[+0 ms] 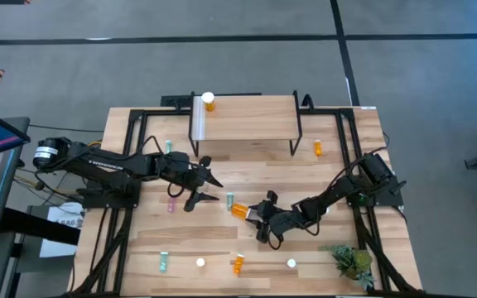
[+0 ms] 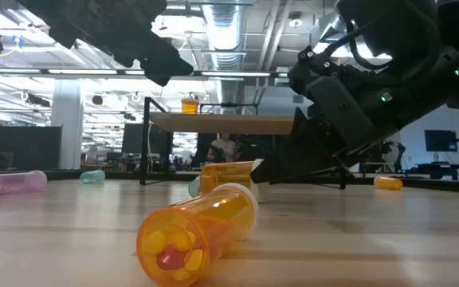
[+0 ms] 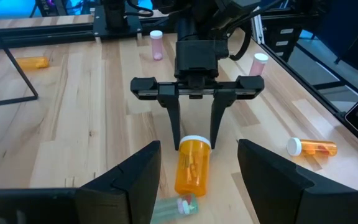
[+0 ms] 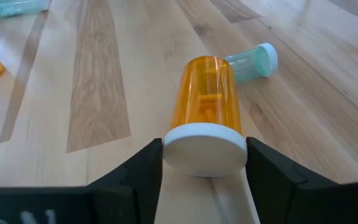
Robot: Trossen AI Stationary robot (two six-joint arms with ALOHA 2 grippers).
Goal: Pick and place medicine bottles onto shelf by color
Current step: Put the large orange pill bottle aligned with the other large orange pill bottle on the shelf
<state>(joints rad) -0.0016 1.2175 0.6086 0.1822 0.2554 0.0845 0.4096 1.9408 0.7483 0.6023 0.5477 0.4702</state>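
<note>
One orange bottle [image 1: 209, 102] stands on the shelf [image 1: 247, 120]; the others lie scattered on the surface [image 1: 222, 240]. The right tool [image 1: 257, 217] grips a wide orange bottle [image 4: 204, 109]'s cap. The left tool [image 1: 208, 189] hangs open nearby.

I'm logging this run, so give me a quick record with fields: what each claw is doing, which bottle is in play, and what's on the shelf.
right claw: closed on the white cap of the wide orange bottle
bottle in play: wide orange bottle, lying on its side on the table, a teal bottle just beyond it
left claw: open, holding nothing, above the table facing the right claw
shelf: one orange bottle upright near its whitish strip
</note>
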